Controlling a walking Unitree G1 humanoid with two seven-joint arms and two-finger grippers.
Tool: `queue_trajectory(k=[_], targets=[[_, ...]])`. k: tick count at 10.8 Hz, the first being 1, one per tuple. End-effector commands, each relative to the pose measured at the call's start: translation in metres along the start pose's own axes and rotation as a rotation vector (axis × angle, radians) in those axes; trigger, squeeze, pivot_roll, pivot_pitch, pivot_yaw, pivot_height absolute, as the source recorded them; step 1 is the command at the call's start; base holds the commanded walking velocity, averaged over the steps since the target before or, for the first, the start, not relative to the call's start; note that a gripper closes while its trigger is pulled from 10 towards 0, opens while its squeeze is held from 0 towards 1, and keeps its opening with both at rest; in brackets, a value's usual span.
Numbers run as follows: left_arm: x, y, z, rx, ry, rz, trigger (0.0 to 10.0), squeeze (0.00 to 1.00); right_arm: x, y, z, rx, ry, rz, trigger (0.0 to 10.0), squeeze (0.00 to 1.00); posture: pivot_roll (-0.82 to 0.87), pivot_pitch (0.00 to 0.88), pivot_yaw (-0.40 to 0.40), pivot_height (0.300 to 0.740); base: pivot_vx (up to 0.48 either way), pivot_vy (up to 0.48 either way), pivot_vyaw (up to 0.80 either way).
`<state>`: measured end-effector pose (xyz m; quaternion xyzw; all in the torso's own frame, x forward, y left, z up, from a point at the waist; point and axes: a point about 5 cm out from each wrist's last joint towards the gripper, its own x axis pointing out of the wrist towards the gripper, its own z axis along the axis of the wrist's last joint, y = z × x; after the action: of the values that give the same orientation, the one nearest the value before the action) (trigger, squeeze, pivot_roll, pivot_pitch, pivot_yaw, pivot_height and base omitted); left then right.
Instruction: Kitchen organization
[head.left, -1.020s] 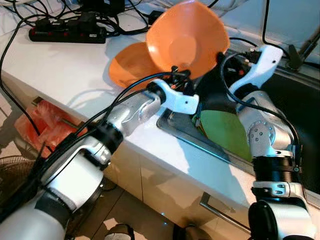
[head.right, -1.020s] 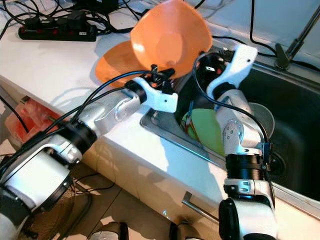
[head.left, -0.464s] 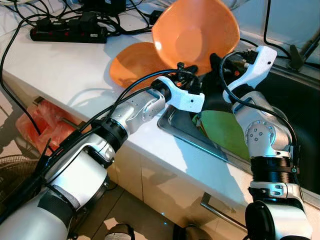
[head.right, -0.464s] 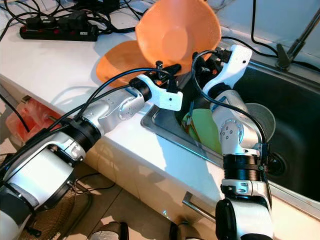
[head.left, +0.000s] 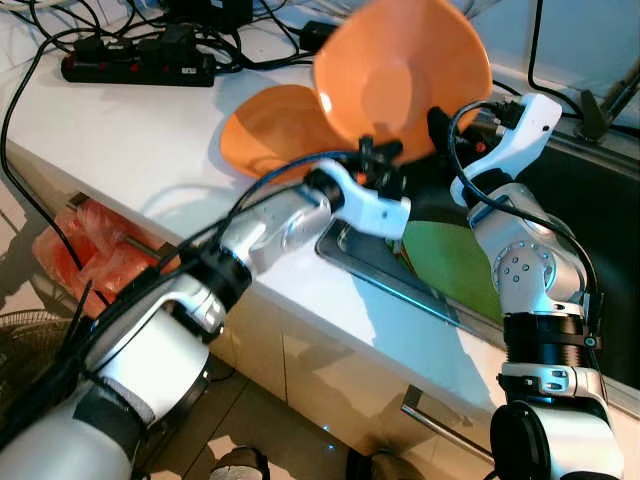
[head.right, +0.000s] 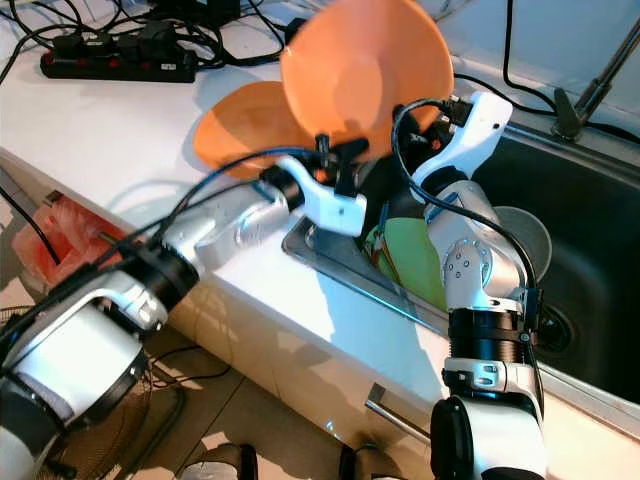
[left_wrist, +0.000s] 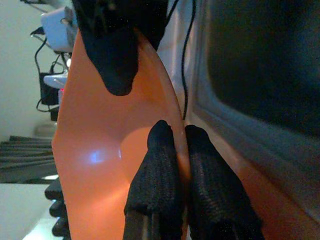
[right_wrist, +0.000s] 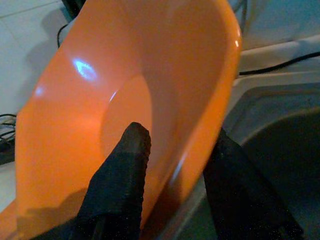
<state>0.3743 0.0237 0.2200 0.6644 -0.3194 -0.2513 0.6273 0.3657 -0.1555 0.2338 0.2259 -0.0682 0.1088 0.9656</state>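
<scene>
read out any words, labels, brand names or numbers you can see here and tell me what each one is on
No readable text anywhere in these views.
Raised orange bowl, gripped by left gripper: plain, no print.
Second orange bowl on the counter: plain.
Black power strip: any marking is too small to read.
Green plate in the sink: no marking visible.

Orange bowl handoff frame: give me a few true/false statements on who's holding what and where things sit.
1. Both grippers grip the raised orange bowl: false; the left gripper pinches its rim, but the right gripper is open, with one finger inside and one outside its wall.
2. The bowl sits flat on the counter: false; it is held tilted in the air.
3. A second orange bowl lies on the counter: true.
4. The green plate is on the counter: false; it is in the sink.
5. The power strip lies in the sink: false; it is on the counter.
</scene>
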Motion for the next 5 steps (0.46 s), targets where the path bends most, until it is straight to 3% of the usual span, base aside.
queue_trajectory(k=[1, 2, 5], targets=[[0.0016, 0.008, 0.0069, 0.02, -0.042, 0.046, 10.0, 0.0, -0.0021, -0.0056, 0.0006, 0.013, -0.002, -0.023, 4.2, 0.0, 0.03, 0.122, -0.017, 0.74, 0.0, 0.0, 0.0], [0.0007, 0.0082, 0.0065, 0.02, -0.042, 0.046, 10.0, 0.0, -0.0016, -0.0053, -0.0001, 0.015, -0.004, -0.024, 0.0, 0.0, 0.03, 0.122, -0.019, 0.74, 0.0, 0.0, 0.0], [-0.0007, 0.0084, 0.0062, 0.011, -0.036, 0.049, 10.0, 0.0, -0.0017, -0.0071, 0.0023, 0.021, -0.02, -0.038, 0.0, 0.0, 0.03, 0.122, -0.02, 0.74, 0.0, 0.0, 0.0]])
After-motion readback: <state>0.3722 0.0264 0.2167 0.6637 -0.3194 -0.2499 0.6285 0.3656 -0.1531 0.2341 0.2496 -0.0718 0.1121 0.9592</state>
